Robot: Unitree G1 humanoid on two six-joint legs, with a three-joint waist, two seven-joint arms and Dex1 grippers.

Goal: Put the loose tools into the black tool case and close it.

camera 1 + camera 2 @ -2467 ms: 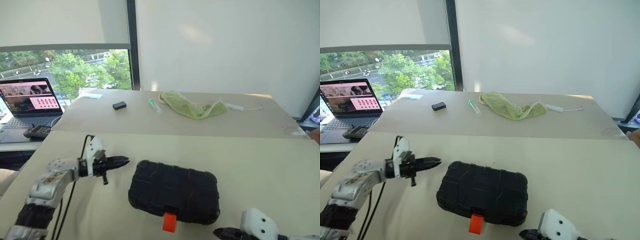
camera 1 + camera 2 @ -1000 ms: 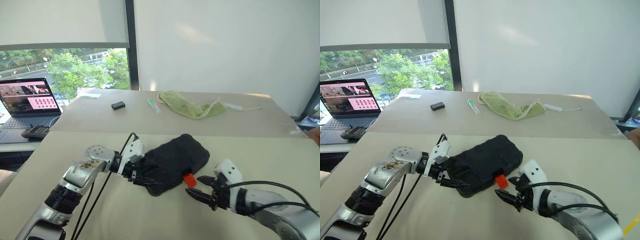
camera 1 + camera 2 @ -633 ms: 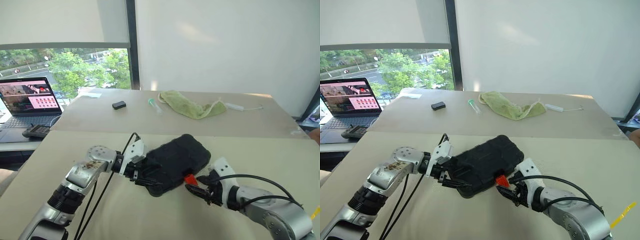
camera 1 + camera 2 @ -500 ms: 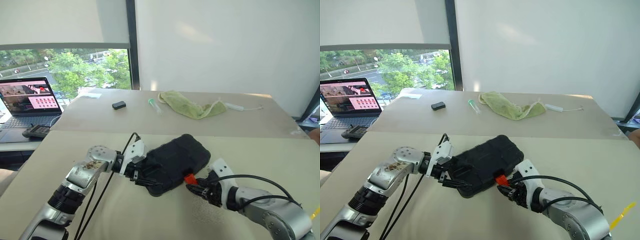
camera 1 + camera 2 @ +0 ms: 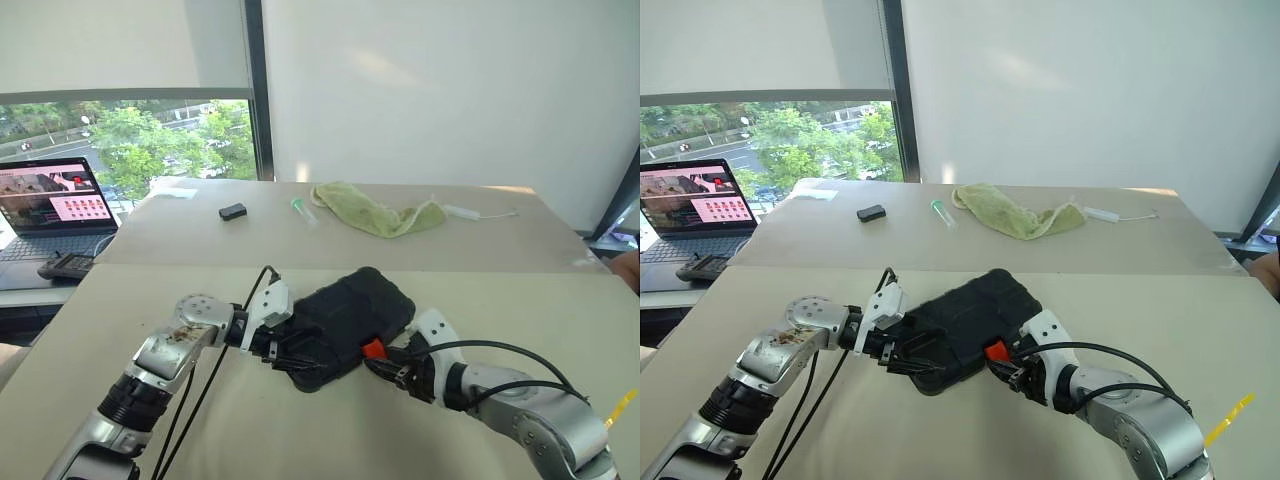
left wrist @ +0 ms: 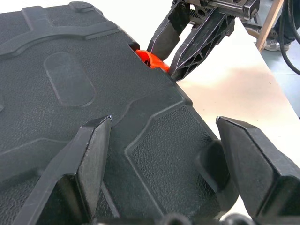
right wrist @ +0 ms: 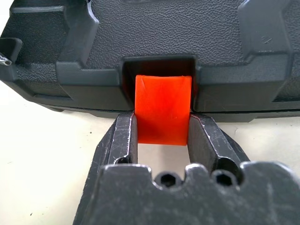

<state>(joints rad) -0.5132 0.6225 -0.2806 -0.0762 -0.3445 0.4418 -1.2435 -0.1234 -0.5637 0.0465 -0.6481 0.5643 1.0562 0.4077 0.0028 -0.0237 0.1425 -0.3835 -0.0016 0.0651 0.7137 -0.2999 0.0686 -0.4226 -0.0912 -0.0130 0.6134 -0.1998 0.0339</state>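
Black tool case with left gripper at one end, latch pinched

Black tool case (image 5: 345, 322): one, shut, lying skewed on the near beige table (image 5: 560, 330). Rounded rectangle, pebbled plastic shell with raised ribs. One small orange latch (image 7: 163, 110), smooth, squarish, set in a notch on the case's edge.

Left gripper (image 6: 164, 140): two black wedge fingers spread wide across the case's end, one over the lid, one past the corner. Right gripper (image 7: 163, 138): two fingers pinching the latch from both sides.

Far table: one small black block (image 5: 232, 211), one crumpled green cloth (image 5: 375, 213). One open laptop (image 5: 50, 205) at left
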